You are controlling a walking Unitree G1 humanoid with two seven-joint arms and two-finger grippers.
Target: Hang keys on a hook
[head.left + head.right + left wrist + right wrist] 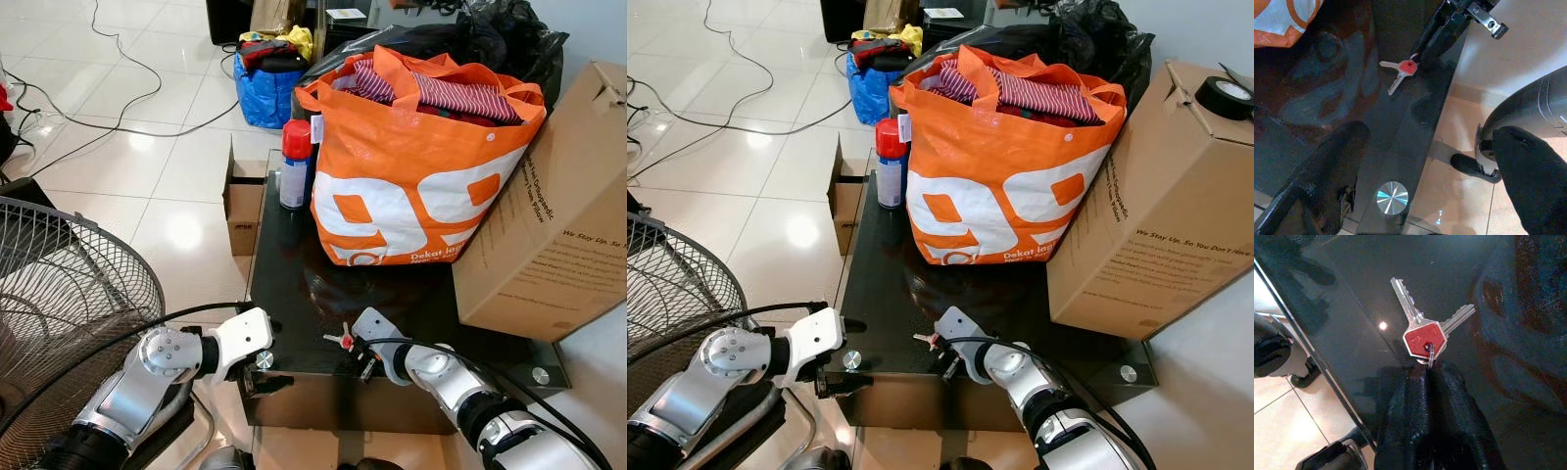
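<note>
Black glass table, orange bag behind, right pincer apparently gripping keys

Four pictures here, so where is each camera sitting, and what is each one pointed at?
Left eye view: head, looking down at the black glass table; both arms show.
Right eye view: same head, same scene, orange bag.
Left wrist view: left arm, beside the table edge, facing the keys.
Right wrist view: along the right gripper, shut on the key ring.
Every view shares the keys.
</note>
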